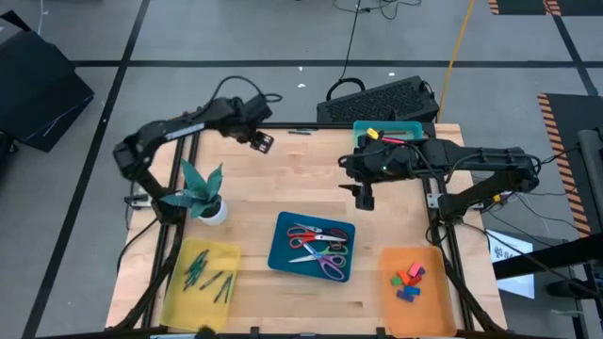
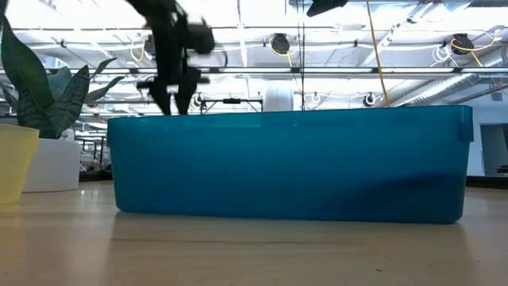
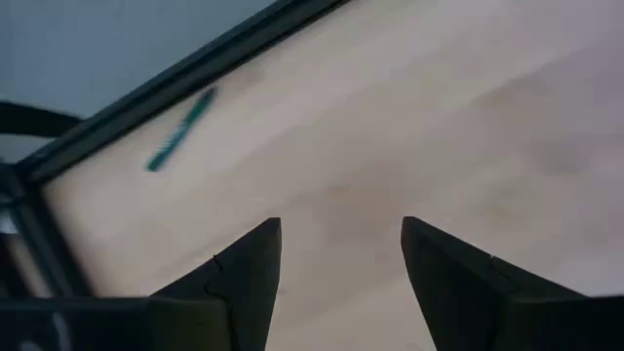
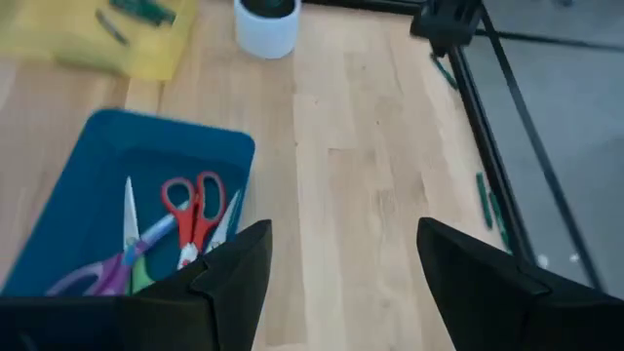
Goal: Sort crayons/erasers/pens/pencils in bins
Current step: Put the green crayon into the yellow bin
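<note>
Left tool (image 1: pixel 263 141) hovers partly open and empty, a green pen (image 3: pixel 181 130) lying ahead; right tool (image 1: pixel 364 197), open, empty, hangs beside the blue bin (image 1: pixel 280 247).

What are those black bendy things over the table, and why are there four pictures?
They are two robot arms, each ending in a two-finger gripper. One picture looks down from above, one looks level across the tabletop, and two come from cameras on the arms' wrists. The left gripper hangs open near the table's far edge, close to a green pen. The right gripper is open above the bare wood, holding nothing. On the table are a yellow bin with green sticks, a blue bin of scissors, an orange bin with erasers, a teal bin and a potted plant.
</note>
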Controlling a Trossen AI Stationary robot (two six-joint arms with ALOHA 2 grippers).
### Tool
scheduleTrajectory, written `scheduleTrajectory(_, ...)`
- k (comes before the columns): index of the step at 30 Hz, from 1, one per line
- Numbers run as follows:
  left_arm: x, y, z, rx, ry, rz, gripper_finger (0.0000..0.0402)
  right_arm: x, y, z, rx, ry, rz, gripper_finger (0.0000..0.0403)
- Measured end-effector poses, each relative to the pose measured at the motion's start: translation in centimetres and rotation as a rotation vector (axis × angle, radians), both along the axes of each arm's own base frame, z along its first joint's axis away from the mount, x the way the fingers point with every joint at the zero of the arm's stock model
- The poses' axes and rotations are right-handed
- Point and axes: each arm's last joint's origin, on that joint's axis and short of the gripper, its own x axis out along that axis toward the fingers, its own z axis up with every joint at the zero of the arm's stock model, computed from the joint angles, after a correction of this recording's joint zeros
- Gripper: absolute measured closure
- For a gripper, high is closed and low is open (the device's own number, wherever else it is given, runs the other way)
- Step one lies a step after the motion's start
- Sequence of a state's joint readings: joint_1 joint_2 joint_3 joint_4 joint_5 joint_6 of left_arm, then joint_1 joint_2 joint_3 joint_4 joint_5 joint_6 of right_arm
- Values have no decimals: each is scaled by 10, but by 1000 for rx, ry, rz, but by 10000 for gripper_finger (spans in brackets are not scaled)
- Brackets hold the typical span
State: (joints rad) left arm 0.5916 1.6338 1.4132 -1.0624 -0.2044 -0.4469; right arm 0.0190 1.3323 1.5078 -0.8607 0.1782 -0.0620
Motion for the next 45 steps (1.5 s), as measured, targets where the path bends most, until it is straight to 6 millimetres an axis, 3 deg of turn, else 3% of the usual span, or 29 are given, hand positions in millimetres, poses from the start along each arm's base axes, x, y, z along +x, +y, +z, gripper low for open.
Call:
scheduleTrajectory(7, -25, 74, -56, -90, 161, 91, 188, 1, -3, 1, 109, -52, -166, 156)
scheduleTrajectory(14, -59, 116, -100, -238, 245, 85, 188, 3, -3, 0, 180, -80, -255, 156)
scheduleTrajectory(20, -70, 132, -114, -259, 214, 59, 188, 11, -3, -3, 211, -102, -282, 156)
scheduleTrajectory(25, -82, 142, -128, -378, 97, 84, 188, 21, -3, -7, 213, -109, -283, 156)
scheduleTrajectory(34, -84, 158, -114, -284, 57, 143, 188, 26, -3, -10, 236, -113, -300, 156)
scheduleTrajectory(39, -88, 164, -134, -431, -86, 215, 188, 26, -3, -10, 248, -115, -310, 156)
scheduleTrajectory(45, -89, 166, -134, -453, -145, 264, 188, 25, 0, -11, 294, -114, -326, 156)
